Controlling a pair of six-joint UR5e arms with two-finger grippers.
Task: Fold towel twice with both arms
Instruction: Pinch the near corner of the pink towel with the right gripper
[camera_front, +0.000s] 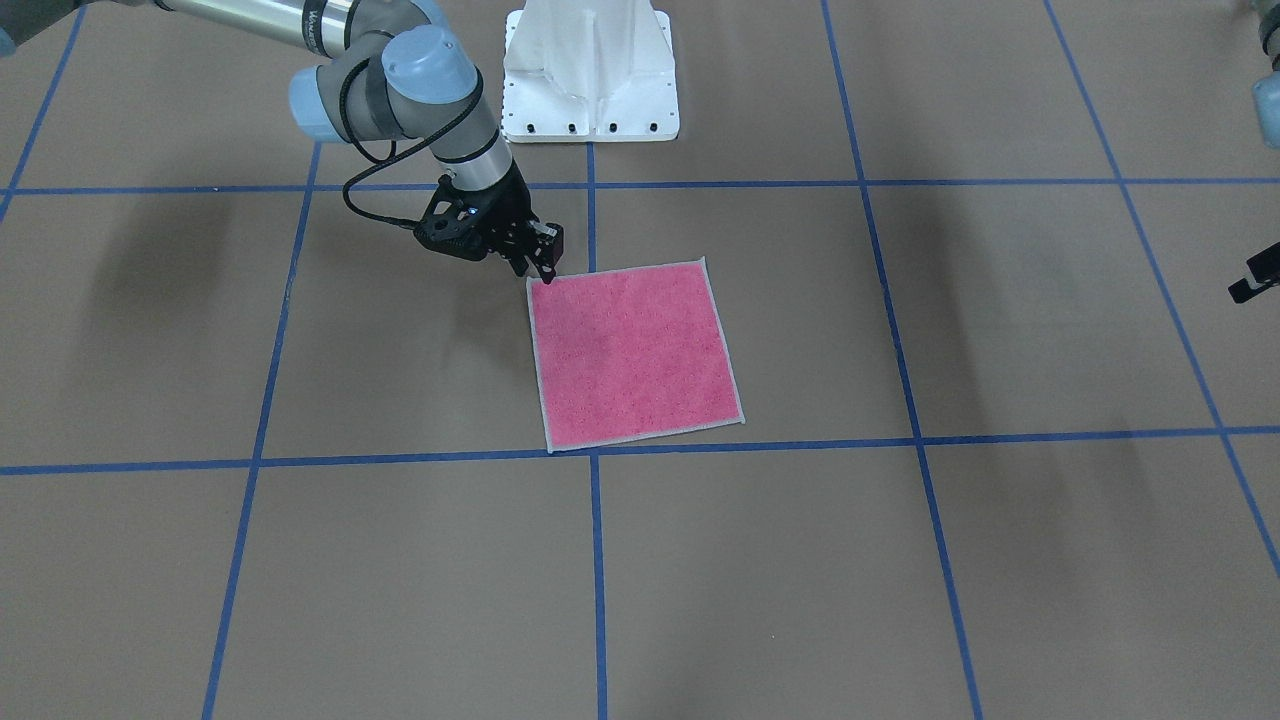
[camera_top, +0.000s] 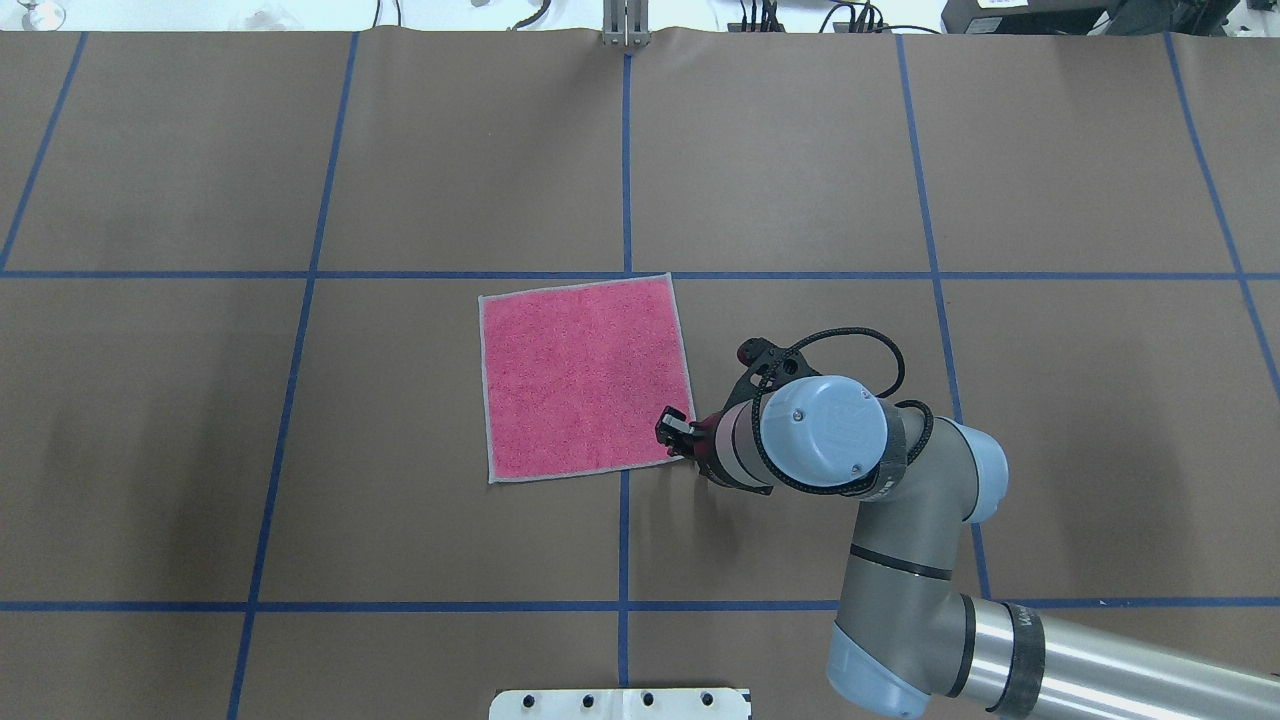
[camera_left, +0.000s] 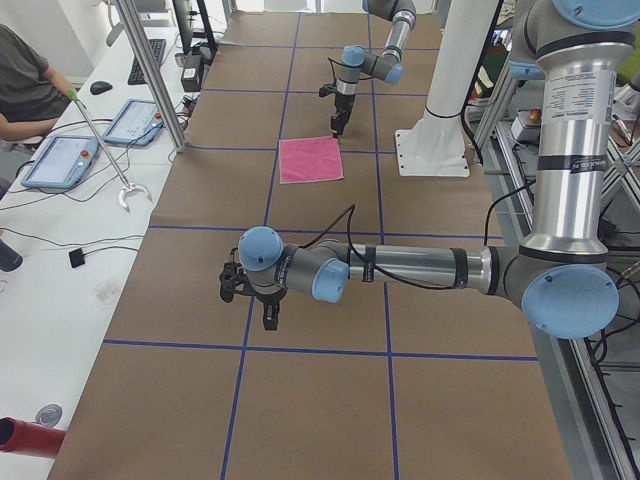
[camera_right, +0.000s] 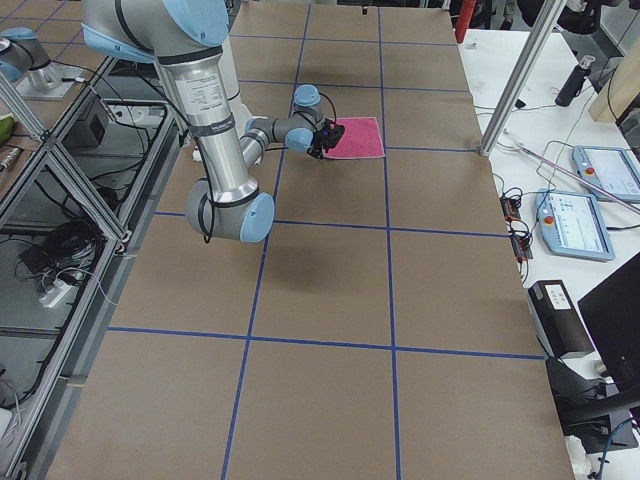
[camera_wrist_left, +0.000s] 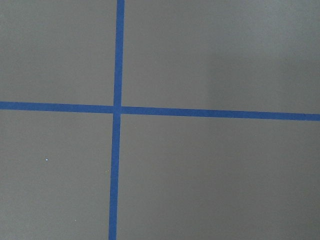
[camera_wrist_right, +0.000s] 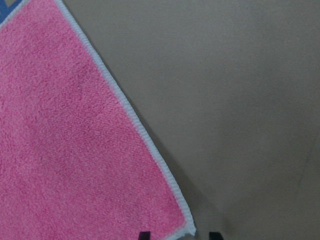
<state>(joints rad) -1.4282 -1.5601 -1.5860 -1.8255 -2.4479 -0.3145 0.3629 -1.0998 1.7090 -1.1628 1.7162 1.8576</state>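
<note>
The towel (camera_front: 635, 355) lies flat and unfolded, pink face up, with a pale stitched border, near the table's middle; it also shows from overhead (camera_top: 585, 375). My right gripper (camera_top: 672, 432) is low at the towel's corner nearest the robot on my right side. In the right wrist view its two fingertips (camera_wrist_right: 144, 235) stand apart, one on each side of that corner of the towel (camera_wrist_right: 75, 150), so it is open. My left gripper (camera_left: 270, 315) hangs over bare table far from the towel; I cannot tell whether it is open or shut.
The white pedestal base (camera_front: 590, 70) stands at the robot's edge behind the towel. Blue tape lines (camera_wrist_left: 117, 110) grid the brown table. A side bench with tablets (camera_left: 60, 160) and a seated person (camera_left: 25, 90) lies beyond the far edge.
</note>
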